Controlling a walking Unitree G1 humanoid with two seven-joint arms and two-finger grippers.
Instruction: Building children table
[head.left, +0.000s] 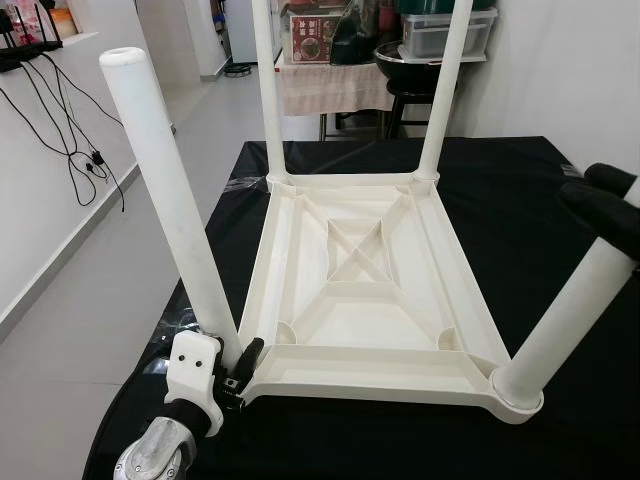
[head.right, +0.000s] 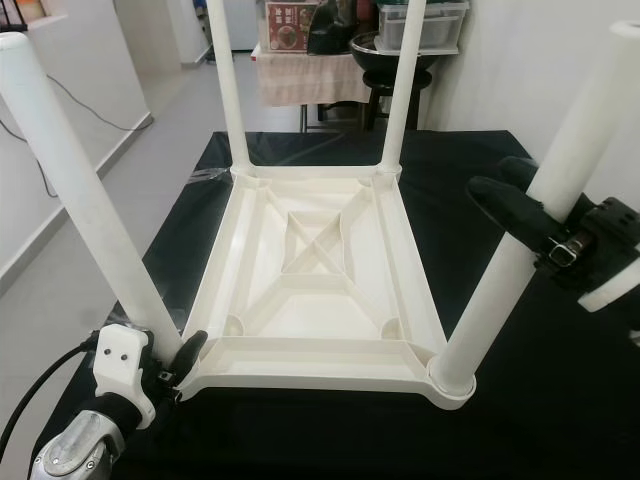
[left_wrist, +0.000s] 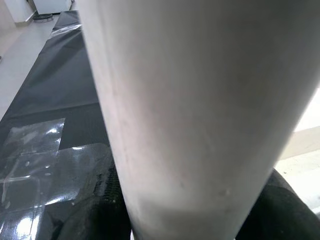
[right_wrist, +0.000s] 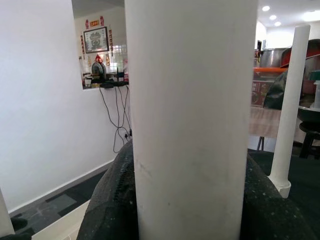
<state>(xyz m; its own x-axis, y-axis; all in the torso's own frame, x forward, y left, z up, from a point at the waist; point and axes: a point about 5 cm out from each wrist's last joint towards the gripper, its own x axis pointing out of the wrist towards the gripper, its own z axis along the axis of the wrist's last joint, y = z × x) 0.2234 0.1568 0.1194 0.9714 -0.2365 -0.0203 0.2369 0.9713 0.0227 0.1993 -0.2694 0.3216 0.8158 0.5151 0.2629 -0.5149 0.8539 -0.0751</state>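
We take the upturned cream plastic children's table top as our landmark; it lies ribbed underside up on the black-clothed counter, with four white round plastic legs rising from its corners.

At its near left corner, our left pincer pinches the base of the near left white leg, which tilts away from the top toward a white wall with dangling black cables. From the wrist camera this leg sits right against the lens, black fingers on either side of it, over patches of clear tape on the cloth.

At the far corners stand the far left leg and far right leg, both seated in their sockets.

At the near right corner, the near right white leg stands in its socket (leaning outward), and our right pincer grips it about halfway up. Its wrist view shows black fingers wrapped around that leg.

Beyond the far edge, a cluttered side table holds boxes and pots.
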